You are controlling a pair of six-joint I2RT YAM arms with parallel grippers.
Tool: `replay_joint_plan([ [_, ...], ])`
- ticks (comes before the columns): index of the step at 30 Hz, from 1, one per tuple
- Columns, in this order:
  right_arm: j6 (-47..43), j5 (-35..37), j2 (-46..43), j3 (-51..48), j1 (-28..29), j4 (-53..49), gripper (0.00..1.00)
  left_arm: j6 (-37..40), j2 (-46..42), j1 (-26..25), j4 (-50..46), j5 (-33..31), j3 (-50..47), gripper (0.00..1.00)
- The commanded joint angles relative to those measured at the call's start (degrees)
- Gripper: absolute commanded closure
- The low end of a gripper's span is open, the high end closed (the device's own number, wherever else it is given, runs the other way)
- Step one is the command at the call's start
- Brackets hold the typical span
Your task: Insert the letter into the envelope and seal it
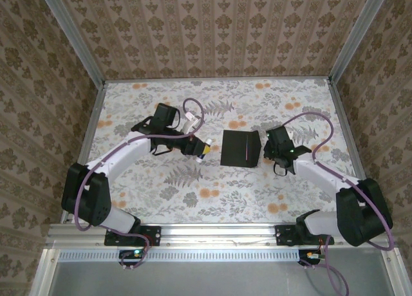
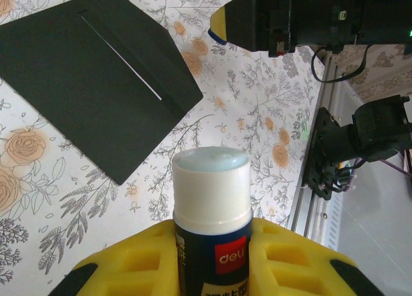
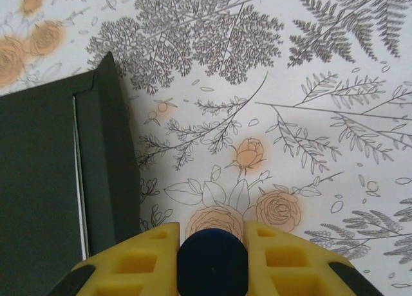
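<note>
The black envelope (image 1: 239, 148) lies flat at the table's centre between my two grippers. A thin white sliver of the letter (image 2: 122, 59) shows along its flap line, and the right wrist view shows the same sliver of the letter (image 3: 80, 180) on the envelope (image 3: 38, 180). My left gripper (image 1: 201, 151) is just left of the envelope and is shut on a white-and-blue glue stick (image 2: 211, 199). The stick is uncapped and its tip points toward the envelope (image 2: 84, 77). My right gripper (image 1: 269, 151) sits at the envelope's right edge, shut on a dark blue round cap (image 3: 212, 260).
The floral tablecloth (image 3: 290, 83) spreads around the envelope. Patterned walls close in the back and both sides. An aluminium rail (image 1: 219, 235) runs along the near edge and carries the arm bases. The right arm's base (image 2: 360, 141) stands nearer and to the right of the glue stick.
</note>
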Motion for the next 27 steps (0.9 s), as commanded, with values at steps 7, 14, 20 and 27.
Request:
replay_joint_plan([
  [7, 3.22, 7.1, 4.51, -2.33, 3.48, 6.8, 0.78, 1.7, -3.35, 1.52, -0.73, 2.19, -2.07, 1.0],
  [14, 3.04, 10.58, 7.02, -3.12, 5.47, 7.4, 0.75, 1.17, -3.08, 1.82, 0.05, 2.45, -2.38, 1.0],
  [20, 3.04, 12.16, 7.79, -4.08, 6.01, 7.77, 0.73, 1.34, -2.86, 1.79, 0.07, 2.63, -2.48, 1.0],
  [27, 3.39, 12.6, 8.86, -4.64, 6.53, 8.35, 0.64, 1.31, -3.01, 1.84, 0.06, 2.63, -2.81, 1.0],
])
